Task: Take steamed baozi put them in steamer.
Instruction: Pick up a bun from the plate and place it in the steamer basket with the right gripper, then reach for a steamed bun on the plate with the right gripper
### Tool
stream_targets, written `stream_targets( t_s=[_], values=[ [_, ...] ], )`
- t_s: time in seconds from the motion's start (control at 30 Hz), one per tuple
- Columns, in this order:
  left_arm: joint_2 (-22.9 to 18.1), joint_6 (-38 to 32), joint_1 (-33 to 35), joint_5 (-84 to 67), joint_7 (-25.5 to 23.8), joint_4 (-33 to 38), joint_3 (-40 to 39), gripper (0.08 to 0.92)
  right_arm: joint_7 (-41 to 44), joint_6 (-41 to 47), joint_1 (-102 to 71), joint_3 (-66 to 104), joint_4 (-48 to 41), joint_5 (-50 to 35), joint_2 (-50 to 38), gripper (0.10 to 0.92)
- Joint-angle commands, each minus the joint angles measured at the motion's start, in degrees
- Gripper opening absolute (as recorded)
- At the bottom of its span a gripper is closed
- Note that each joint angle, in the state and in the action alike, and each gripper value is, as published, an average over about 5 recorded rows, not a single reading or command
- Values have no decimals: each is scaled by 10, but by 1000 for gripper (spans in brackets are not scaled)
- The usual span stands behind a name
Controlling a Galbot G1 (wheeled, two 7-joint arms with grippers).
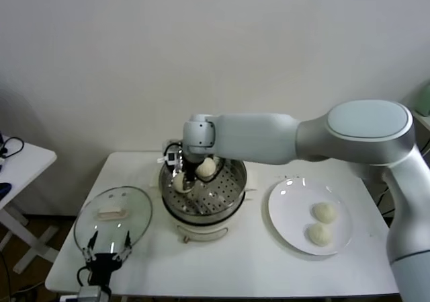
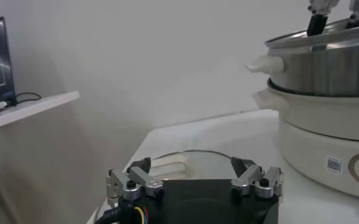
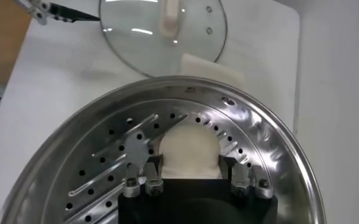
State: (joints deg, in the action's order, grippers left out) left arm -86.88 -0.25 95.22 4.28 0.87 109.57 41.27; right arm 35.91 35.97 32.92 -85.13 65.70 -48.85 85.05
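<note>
- The right gripper (image 1: 183,181) is lowered inside the steamer (image 1: 232,198), over its left side, and is closed around a bun (image 3: 189,152) that is held just above the perforated tray (image 3: 100,164).
- A second bun (image 1: 205,167) is seen in the steamer, just beside the gripper toward the back.
- Two more buns (image 1: 324,212) (image 1: 320,233) are left on the white plate (image 1: 285,211), to the right of the steamer.
- The left gripper (image 1: 107,247) is parked at the table's (image 1: 255,261) front left edge, fingers spread apart, just over the near rim of the glass lid (image 1: 131,208).
</note>
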Motion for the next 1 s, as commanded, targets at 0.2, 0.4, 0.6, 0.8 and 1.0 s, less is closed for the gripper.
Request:
stream_targets(
  t_s=[0.2,0.4,0.6,0.8,1.0],
  values=[
    [0,1,1,1,-1,2,-2,823,-6,4,-13,12,0,-1,0,718],
    [1,1,4,2,-1,7,-2,823,9,-5,17,18,27,-11,-32,818],
    [2,0,6,2,-1,12,-3,823,67,-36,101,-3,97,-25,-132,823],
    [4,-1,5,2,0,12,-3,823,176,-113,191,-75,193,-11,-291,823],
    [5,-2,5,3,0,10,-1,823,223,-168,235,-172,254,79,-420,823]
  ],
)
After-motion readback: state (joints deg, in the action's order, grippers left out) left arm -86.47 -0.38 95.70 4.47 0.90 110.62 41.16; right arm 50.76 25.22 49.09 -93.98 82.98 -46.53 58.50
